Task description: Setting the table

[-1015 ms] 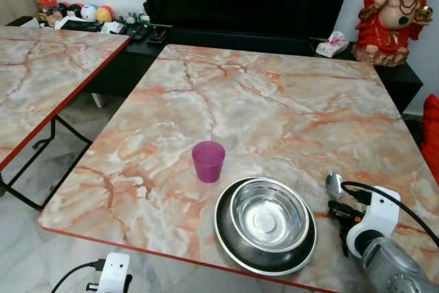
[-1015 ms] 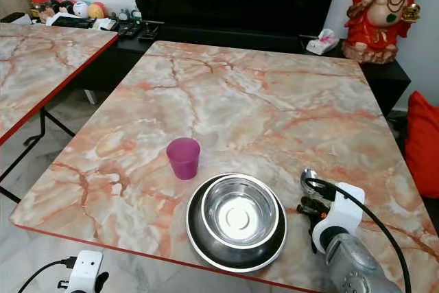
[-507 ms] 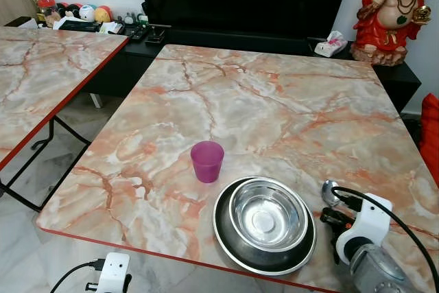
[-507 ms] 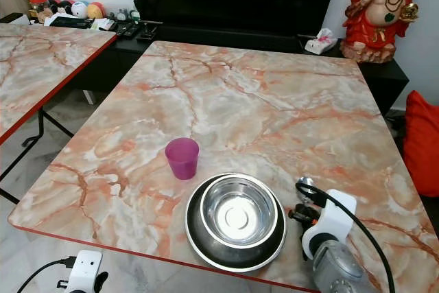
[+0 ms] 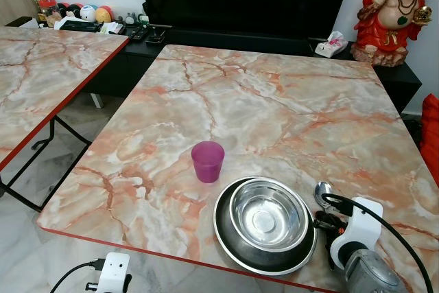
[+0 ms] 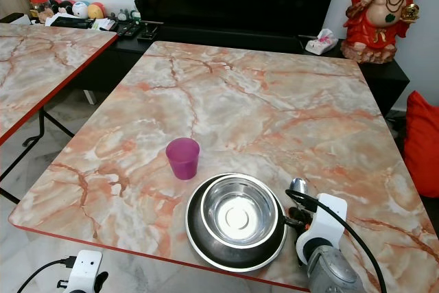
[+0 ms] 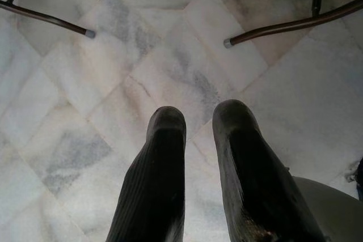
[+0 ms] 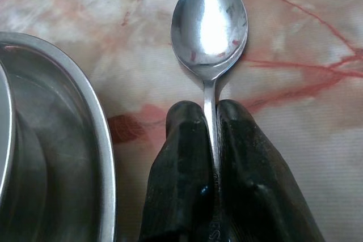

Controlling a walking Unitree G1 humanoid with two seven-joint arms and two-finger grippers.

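Note:
My right gripper is shut on the handle of a steel spoon, low over the marble table at its near right. The spoon's bowl sits just right of a steel plate, close to its rim. A steel bowl rests inside that plate. A purple cup stands upright to the plate's upper left. My left gripper hangs beside the table over the tiled floor, its fingers a narrow gap apart with nothing between them.
A second marble table stands to the left with a floor gap between. Beyond the far edge is a dark TV cabinet with a tissue pack and a red figurine. A red cushion lies right.
My right gripper has carried the spoon leftward, from farther right on the table to right beside the plate's rim. Cup, bowl and plate have not moved.

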